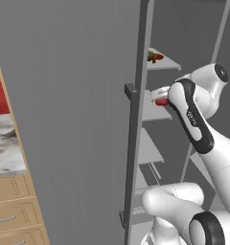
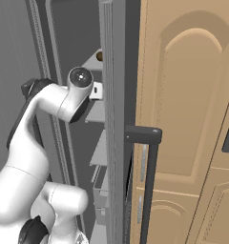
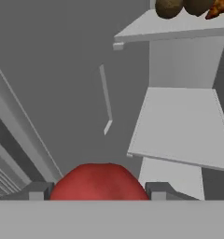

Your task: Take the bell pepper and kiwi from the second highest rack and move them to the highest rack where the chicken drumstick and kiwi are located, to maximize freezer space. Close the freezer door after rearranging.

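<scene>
**Hand view: pepper in the claw, top rack not yet reached**

The hand view has the bell pepper (image 3: 99, 182) at six o'clock, sitting between the two finger tips of the gripper (image 3: 99, 190), which pinch it from either side. It appears lifted clear of the second highest rack (image 3: 181, 123), which lies bare at three o'clock. At one o'clock the highest rack (image 3: 165, 29) carries two brownish kiwis (image 3: 169, 7) and the orange chicken drumstick (image 3: 220, 7) along its edge.

In the left base view the pepper shows as a red patch at the arm's wrist, about two o'clock from centre, level with the second rack; the drumstick sits higher, at twelve. The freezer door (image 1: 69, 119) stands wide open.

As I judge it, the first item is grasped but not placed. Whether one of the upper kiwis is the moved one I cannot tell. Placing the pepper and shutting the door remain.
</scene>
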Robot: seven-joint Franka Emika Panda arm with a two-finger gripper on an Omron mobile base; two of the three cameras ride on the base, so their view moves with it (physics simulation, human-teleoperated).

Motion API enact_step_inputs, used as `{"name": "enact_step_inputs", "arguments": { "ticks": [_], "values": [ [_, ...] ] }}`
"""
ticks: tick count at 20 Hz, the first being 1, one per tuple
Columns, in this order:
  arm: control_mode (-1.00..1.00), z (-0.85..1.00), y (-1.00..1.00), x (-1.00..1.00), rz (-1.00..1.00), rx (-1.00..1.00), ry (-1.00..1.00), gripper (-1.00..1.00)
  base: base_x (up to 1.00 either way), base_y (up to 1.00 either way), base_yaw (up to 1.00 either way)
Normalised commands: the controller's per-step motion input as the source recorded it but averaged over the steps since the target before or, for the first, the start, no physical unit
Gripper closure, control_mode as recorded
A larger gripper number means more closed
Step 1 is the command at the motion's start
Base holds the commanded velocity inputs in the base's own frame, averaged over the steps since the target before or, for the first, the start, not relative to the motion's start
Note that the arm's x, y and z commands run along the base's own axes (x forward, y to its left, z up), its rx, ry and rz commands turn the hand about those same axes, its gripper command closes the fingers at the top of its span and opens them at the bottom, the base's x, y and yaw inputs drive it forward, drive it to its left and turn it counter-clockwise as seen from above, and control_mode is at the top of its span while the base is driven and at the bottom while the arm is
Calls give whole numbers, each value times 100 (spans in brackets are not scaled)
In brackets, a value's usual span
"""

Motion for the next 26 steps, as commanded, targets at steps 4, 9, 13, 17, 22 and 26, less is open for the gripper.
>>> {"name": "enact_step_inputs", "arguments": {
  "ticks": [4, 9, 13, 17, 22, 26],
  "values": [
    [-100, 58, -27, 0, -10, -3, 0, 100, 0, 0, 0],
    [-100, 61, -14, 0, -11, 0, -5, 100, 0, 0, 0],
    [-100, 63, -21, 0, -9, 0, -6, 100, 0, 0, 0],
    [-100, 34, -14, 16, -10, 0, -11, 100, 0, 0, 0],
    [-100, 3, 0, 56, -9, 0, -12, 100, 0, 0, 0],
    [-100, 15, 0, 69, -5, 3, -4, 100, 0, 0, 0]
  ]
}}
